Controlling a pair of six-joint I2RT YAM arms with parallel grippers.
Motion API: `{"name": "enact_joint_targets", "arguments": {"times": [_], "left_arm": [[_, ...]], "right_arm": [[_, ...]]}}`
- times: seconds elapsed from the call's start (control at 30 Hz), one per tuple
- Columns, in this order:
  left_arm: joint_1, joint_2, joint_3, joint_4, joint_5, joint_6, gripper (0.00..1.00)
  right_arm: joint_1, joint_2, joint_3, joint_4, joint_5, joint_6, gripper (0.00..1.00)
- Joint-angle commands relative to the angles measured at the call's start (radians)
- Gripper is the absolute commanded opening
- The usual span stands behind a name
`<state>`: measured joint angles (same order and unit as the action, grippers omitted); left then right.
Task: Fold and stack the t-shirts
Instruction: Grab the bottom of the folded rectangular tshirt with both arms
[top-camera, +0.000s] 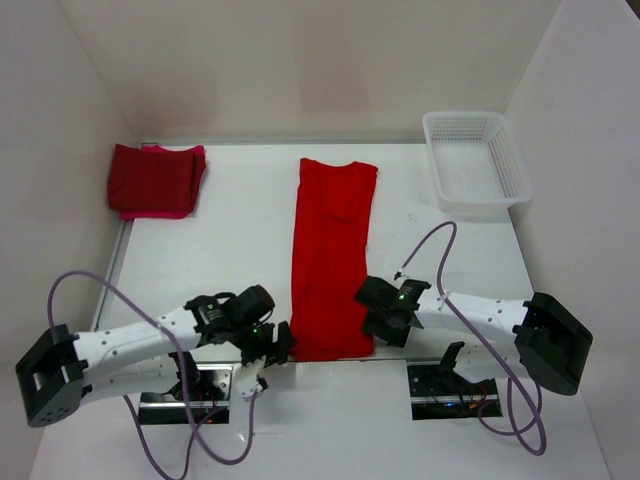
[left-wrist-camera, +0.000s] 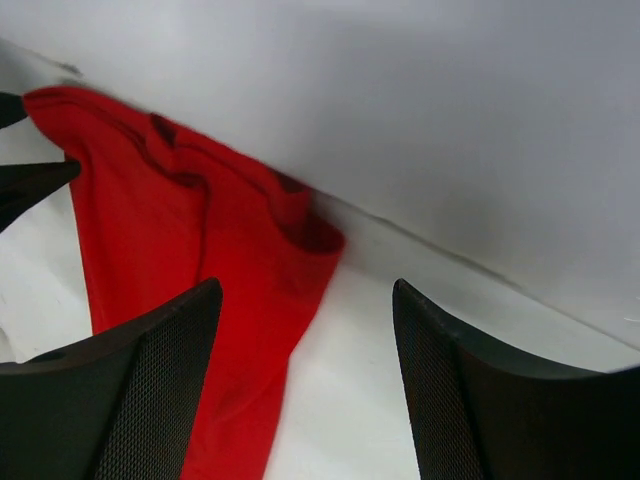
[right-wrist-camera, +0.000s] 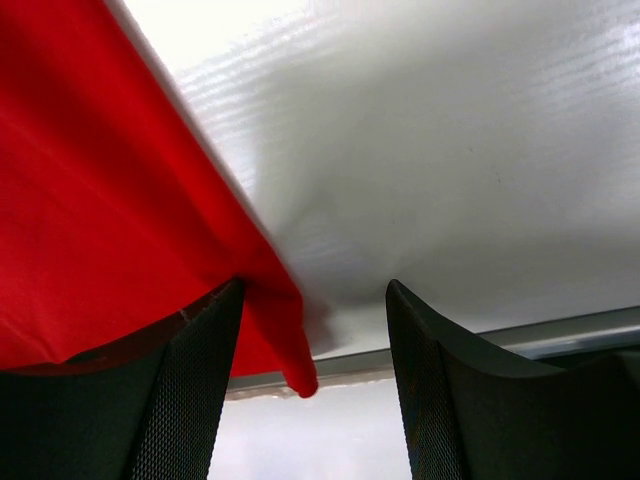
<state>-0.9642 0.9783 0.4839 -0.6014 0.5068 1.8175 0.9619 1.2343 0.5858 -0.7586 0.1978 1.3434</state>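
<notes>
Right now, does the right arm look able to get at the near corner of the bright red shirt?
Probably yes: the right gripper hangs open right at the bright red shirt's near right corner, and nothing lies between them.

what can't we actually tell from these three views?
- Top view: the folded stack shows maroon cloth over a pink edge. The top layer hides how the lower one is folded.
- Top view: the left gripper and right gripper cover the near corners of the bright red shirt.
- Right wrist: one finger hides the cloth edge, so contact can't be told.
</notes>
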Motion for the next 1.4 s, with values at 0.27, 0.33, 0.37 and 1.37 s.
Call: {"name": "enact_joint_targets", "arguments": {"times": [0.27,0.33,0.37,1.37], "left_arm": [[-0.022,0.192,0.108,0.066,0.052,-0.119,0.68],[-0.031,0.192,0.099,0.075,0.039,-0.119,0.66],[-0.045,0.207,0.099,0.086,0.013,-0.119,0.65],[-0.131,0.338,0.117,0.107,-0.059,-0.158,0.22]], "right_arm": [[-0.043,-0.021,0.032,0.053,-0.037,-0.056,0.63],[-0.043,-0.033,0.032,0.053,-0.05,-0.067,0.62],[-0.043,-0.044,0.032,0.053,-0.063,-0.078,0.61],[-0.043,-0.032,0.032,0.035,-0.11,-0.087,0.59]]}}
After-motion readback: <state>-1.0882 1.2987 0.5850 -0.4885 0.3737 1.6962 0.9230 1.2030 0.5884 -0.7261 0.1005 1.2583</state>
